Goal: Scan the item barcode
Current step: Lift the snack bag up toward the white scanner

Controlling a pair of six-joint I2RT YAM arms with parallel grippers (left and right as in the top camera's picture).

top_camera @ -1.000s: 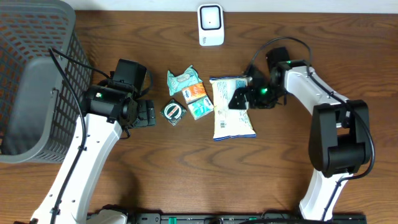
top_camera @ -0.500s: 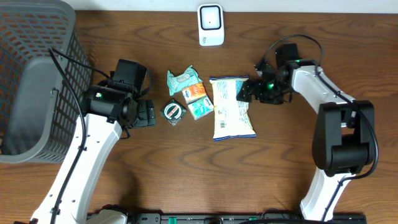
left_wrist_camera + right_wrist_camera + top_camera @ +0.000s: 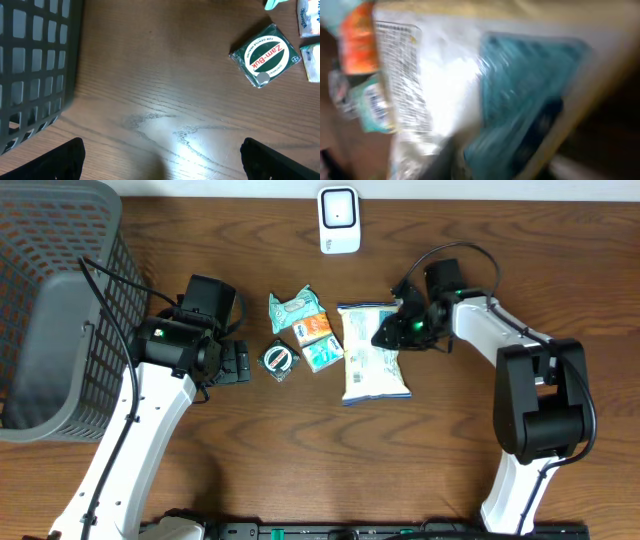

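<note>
Our right end effector [image 3: 385, 336] swung back onto the flat white-and-teal snack bag [image 3: 375, 375]; its grip we cannot tell.

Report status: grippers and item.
Left gripper open, empty, beside green square tin. Right gripper at corner of white-and-blue plastic snack bag; grip unclear. Nothing between bag and white scanner.

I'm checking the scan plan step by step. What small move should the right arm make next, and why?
Probably close the right end effector firmly on the white snack bag before any lift. In the overhead view it sits at the bag's upper right edge, but the bag lies flat on the table, and the right wrist view is too blurred to confirm a grip. The scanner stands apart, further back.
</note>
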